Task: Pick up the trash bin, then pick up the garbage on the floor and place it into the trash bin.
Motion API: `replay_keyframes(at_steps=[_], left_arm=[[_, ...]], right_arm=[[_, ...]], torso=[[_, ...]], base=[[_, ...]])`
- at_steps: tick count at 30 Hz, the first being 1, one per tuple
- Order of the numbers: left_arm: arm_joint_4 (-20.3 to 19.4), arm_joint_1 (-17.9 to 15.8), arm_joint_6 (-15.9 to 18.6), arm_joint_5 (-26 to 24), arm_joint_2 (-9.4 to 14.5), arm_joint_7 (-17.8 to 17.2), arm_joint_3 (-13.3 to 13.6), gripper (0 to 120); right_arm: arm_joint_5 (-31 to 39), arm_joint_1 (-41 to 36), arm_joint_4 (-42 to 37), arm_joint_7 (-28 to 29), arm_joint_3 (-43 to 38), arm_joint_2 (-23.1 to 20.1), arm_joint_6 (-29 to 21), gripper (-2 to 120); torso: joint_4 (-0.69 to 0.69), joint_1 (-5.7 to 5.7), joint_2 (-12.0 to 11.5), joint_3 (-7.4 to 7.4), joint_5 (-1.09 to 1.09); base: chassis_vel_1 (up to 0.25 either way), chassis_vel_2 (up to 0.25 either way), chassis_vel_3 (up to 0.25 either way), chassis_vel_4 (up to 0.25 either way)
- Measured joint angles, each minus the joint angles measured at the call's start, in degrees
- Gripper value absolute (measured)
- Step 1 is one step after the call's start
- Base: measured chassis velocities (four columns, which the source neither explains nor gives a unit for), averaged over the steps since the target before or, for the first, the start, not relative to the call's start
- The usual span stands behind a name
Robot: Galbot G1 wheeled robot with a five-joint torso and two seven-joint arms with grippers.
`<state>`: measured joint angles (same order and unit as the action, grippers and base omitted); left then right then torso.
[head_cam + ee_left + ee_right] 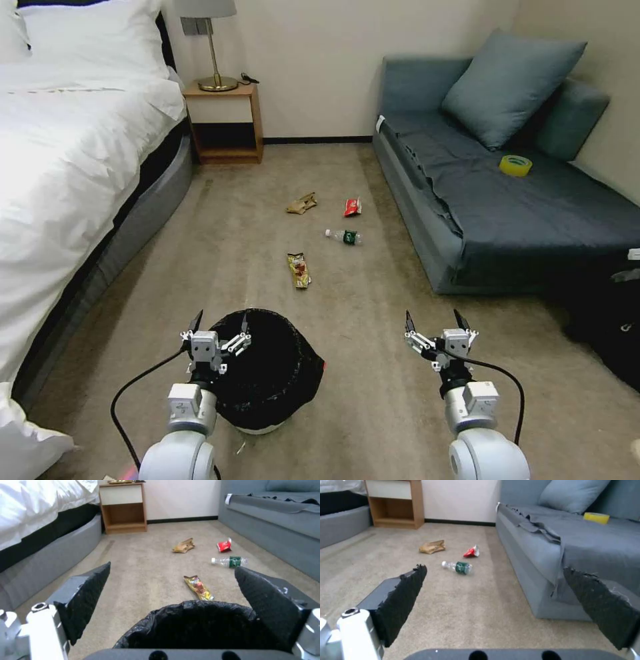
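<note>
Just over the near rim of the trash bin (267, 373), on the carpet beside the bed, I've got the left gripper (218, 331) spread wide and empty to straddle it, the right gripper (435, 321) likewise agape, holding nothing.

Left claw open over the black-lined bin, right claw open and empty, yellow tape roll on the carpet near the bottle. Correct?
One error: the yellow tape roll lies on the grey-blue sofa, not the carpet, per the head view. The rest holds: left claw open over the black-bag-lined round white bin, right claw open and empty.
</note>
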<state>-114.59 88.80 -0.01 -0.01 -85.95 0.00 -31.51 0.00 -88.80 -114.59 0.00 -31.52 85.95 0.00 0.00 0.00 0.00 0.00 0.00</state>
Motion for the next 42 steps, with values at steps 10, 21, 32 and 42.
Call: replay_keyframes(at_steps=[10,21,32,42], left_arm=[[0.0,0.0,0.0,0.0,0.0,0.0,0.0,100],[0.0,0.0,0.0,0.0,0.0,0.0,0.0,100],[0.0,0.0,0.0,0.0,0.0,0.0,0.0,100],[0.0,0.0,0.0,0.0,0.0,0.0,0.0,100]], right_arm=[[0.0,0.0,0.0,0.0,0.0,0.0,0.0,100],[0.0,0.0,0.0,0.0,0.0,0.0,0.0,100],[0.0,0.0,0.0,0.0,0.0,0.0,0.0,100],[0.0,0.0,0.0,0.0,0.0,0.0,0.0,100]], torso=[[0.0,0.0,0.0,0.0,0.0],[0.0,0.0,0.0,0.0,0.0],[0.0,0.0,0.0,0.0,0.0],[0.0,0.0,0.0,0.0,0.0]], base=[[0.0,0.0,0.0,0.0],[0.0,0.0,0.0,0.0],[0.0,0.0,0.0,0.0],[0.0,0.0,0.0,0.0]])
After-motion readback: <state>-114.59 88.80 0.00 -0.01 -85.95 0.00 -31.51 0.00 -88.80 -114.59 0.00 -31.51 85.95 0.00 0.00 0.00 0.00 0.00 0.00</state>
